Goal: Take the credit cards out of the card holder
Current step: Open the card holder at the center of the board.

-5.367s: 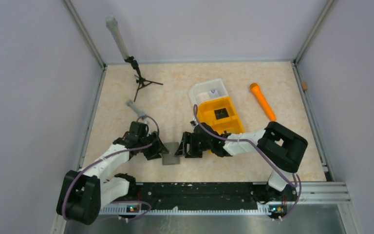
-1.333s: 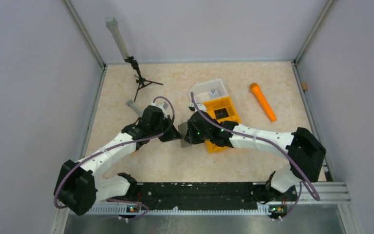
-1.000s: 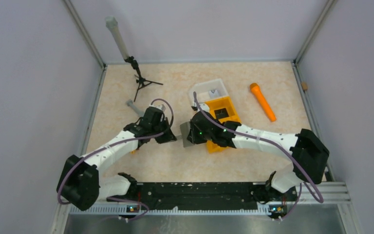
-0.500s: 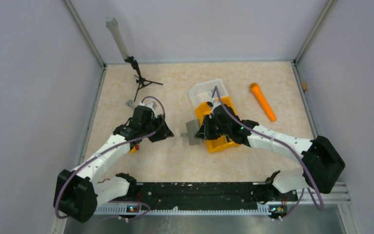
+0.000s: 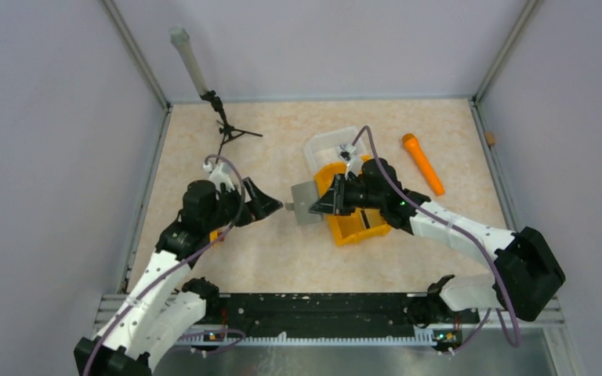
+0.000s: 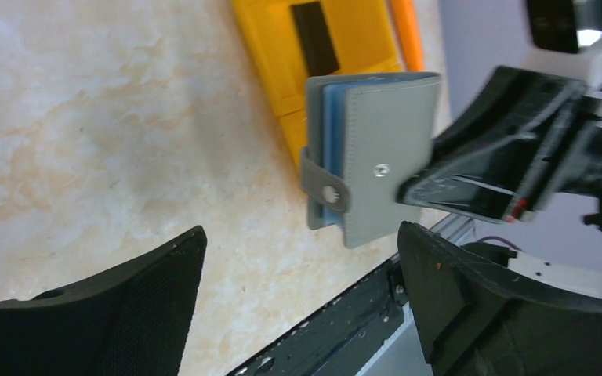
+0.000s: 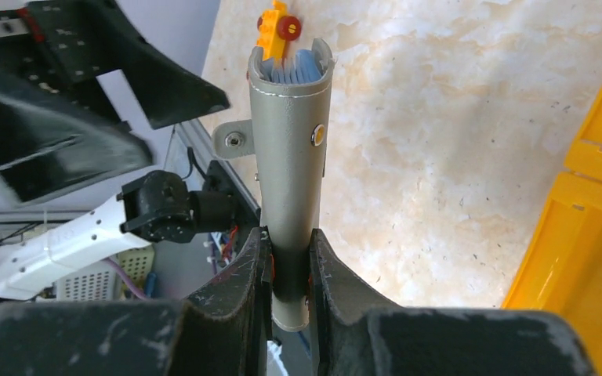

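Note:
The grey card holder (image 5: pixel 304 202) hangs above the table, its right edge pinched by my right gripper (image 5: pixel 328 204), which is shut on it. In the right wrist view the card holder (image 7: pixel 286 157) stands between the jaws, with light blue plastic sleeves (image 7: pixel 294 66) showing at its far end and the snap strap (image 7: pixel 231 141) hanging loose. My left gripper (image 5: pixel 269 205) is open just left of the holder, apart from it. The left wrist view shows the card holder (image 6: pixel 384 157), blue plastic sleeves' edges (image 6: pixel 331 133) and the empty left gripper (image 6: pixel 302 235).
An orange bin (image 5: pixel 353 215) holding a black card (image 6: pixel 313 35) lies under my right arm, a clear tray (image 5: pixel 331 145) behind it. An orange microphone (image 5: pixel 423 163) lies at right, a small tripod (image 5: pixel 227 129) at back left, and a small orange toy (image 7: pixel 274 31) near my left arm.
My left gripper has opened wide, let go of the card holder and drawn back to the left. My right gripper has carried the holder slightly right and away from the arm bases.

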